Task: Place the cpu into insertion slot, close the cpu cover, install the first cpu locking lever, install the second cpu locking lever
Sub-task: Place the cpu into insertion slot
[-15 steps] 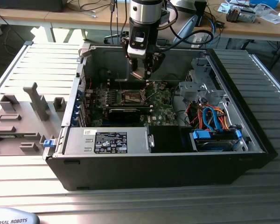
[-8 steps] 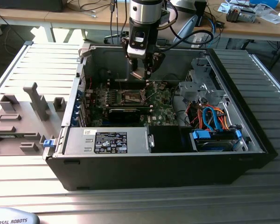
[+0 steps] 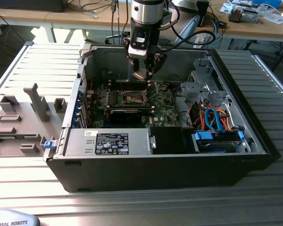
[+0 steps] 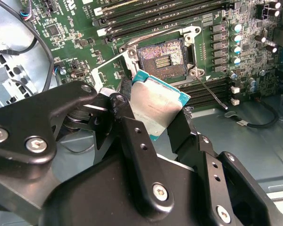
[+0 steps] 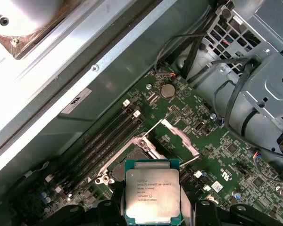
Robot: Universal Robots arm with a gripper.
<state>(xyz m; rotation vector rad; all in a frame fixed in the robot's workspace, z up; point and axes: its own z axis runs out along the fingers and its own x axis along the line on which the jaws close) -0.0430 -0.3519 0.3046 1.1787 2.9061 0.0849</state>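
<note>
cpu (image 4: pixel 156 107) clamped in jaws above open insertion slot (image 4: pixel 161 59); tilted or offset lowering risks jamming it and damaging the slot.

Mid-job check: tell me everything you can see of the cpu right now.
The cpu is a flat square chip with a dull silver-grey metal lid bearing print, rimmed by a teal-green base. The hand pinches two opposite sides and holds it in the air above the insertion slot, not seated. Nothing else is seen touching it.
</note>
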